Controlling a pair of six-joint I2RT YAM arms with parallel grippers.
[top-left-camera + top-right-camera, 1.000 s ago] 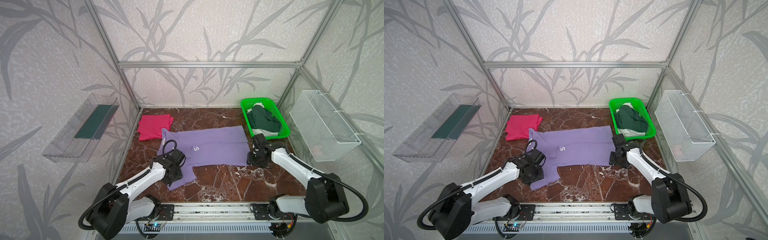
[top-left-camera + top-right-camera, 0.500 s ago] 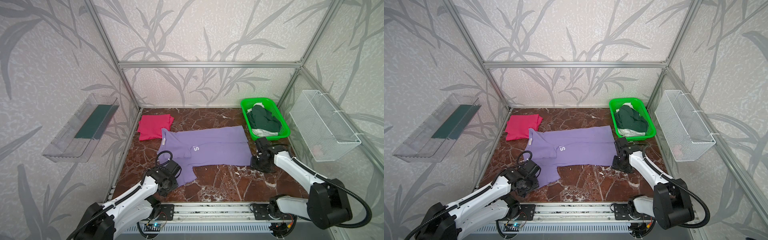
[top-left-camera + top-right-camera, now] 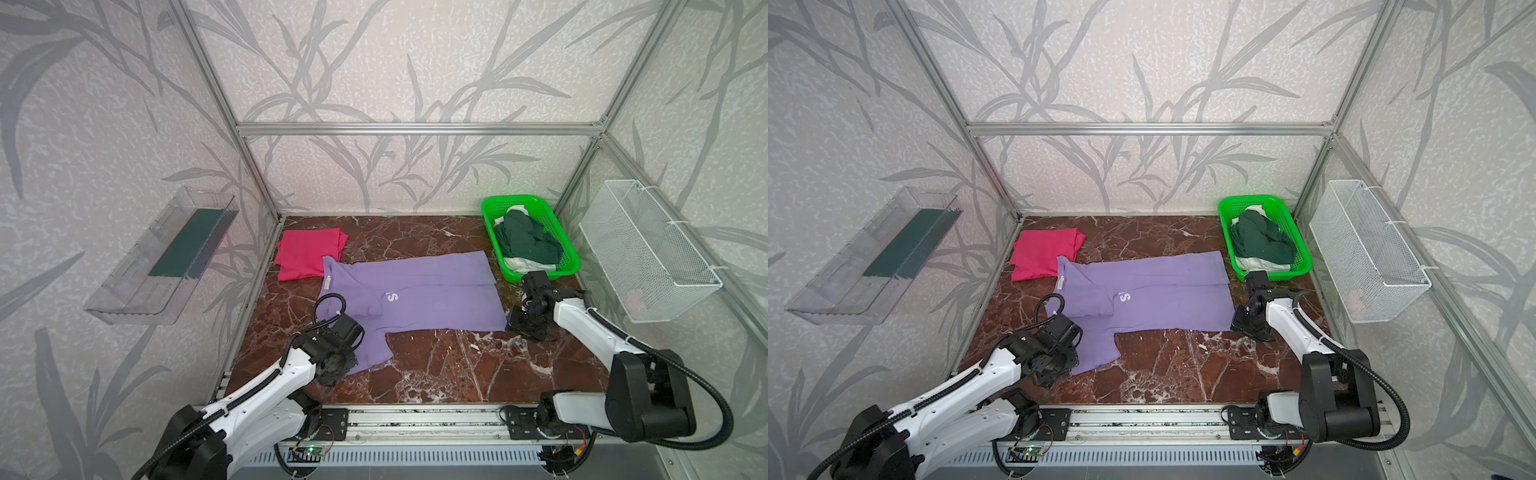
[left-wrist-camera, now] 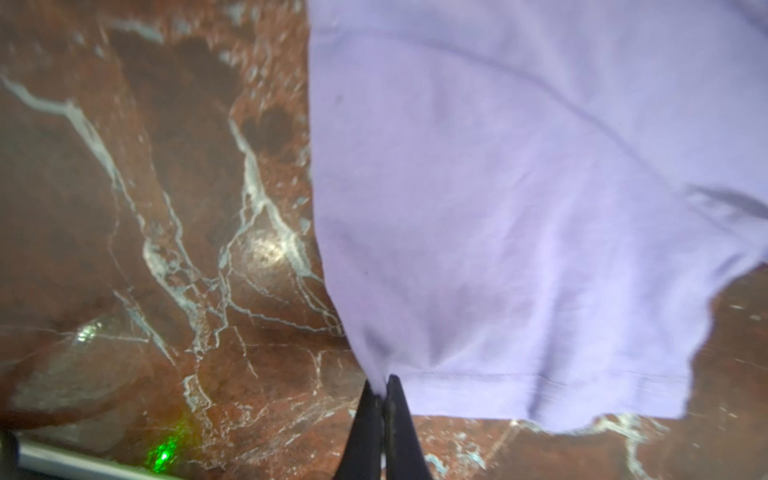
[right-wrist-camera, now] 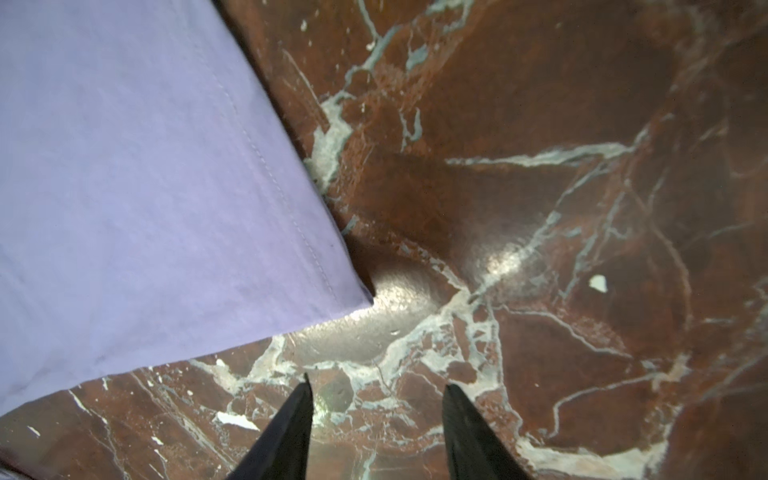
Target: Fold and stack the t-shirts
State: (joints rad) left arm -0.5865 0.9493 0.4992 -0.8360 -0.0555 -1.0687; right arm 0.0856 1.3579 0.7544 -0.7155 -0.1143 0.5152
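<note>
Folding the purple tee (image 3: pixel 428 299), sleeve stage. The tee lies flat on the table (image 3: pixel 436 370), with its collar end by the folded red tee (image 3: pixel 309 253) and its hem toward the basket (image 3: pixel 524 199) (which holds dark green and white garments (image 3: pixel 525 241)).

The left claw (image 4: pixel 384 380) is closed tight on one corner of the sleeve's stitched cuff (image 4: pixel 498 382). Cloth is pinched between the jaws, and the sleeve (image 3: pixel 370 349) spreads away from them. The right claw (image 5: pixel 376 384) stands part open and empty over bare table. The tee's hem corner (image 5: pixel 353 291) lies just ahead of its fingertips and to one side, not between them.

To do the step well, the left claw should probably lift the cuff only enough to clear the table. It should then carry it over the body in one arc, laying the sleeve flat without dragging the shoulder. The right claw would need to advance until the hem corner sits between its jaws. Closing where it stands would likely catch nothing.
</note>
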